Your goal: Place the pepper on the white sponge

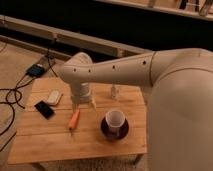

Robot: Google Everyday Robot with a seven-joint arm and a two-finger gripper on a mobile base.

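Pepper (74,119) lies on the counter (60,140), near but apart from the white sponge (54,96), so placement is not yet done. The hand (83,105) hangs well above the pepper's upper end, jaws spread and holding nothing. Grasp, transfer and release remain.

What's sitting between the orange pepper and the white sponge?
Only bare table separates the pepper and white sponge in the camera view; the gripper hangs well above the pepper.
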